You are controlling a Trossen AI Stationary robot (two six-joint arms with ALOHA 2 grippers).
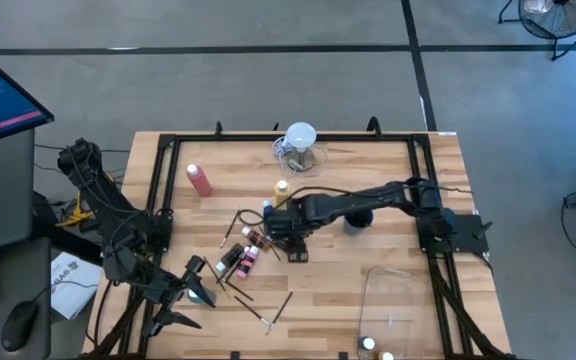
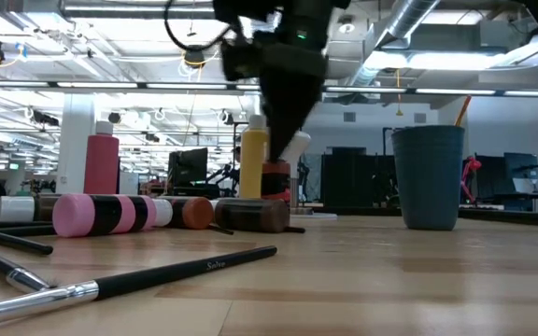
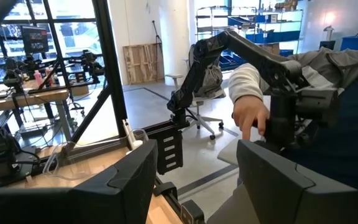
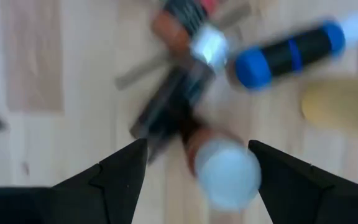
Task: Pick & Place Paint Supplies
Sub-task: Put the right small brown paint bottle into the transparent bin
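Wooden table (image 1: 368,250), brown paint bottle (image 4: 219,162) upright, right gripper (image 4: 194,165) jaws apart above it

Grey concrete floor (image 1: 268,80), office chair (image 3: 210,115) behind

Wooden counter (image 1: 388,250) with paint supplies scattered across it.

The counter is pale butcher-block with a dark frame along its edges. A pink-red squeeze bottle (image 1: 199,179) stands near the far left corner, and a yellow squeeze bottle (image 1: 282,189) stands near the middle, just in front of a small lamp with a white round top (image 1: 300,146) at the far edge. A dark cup (image 1: 357,219) stands right of centre. Small paint bottles (image 1: 246,258) lie on their sides in a cluster left of centre, with thin dark paintbrushes (image 1: 277,308) lying among and in front of them. A clear bin (image 1: 400,308) sits at the near right corner.
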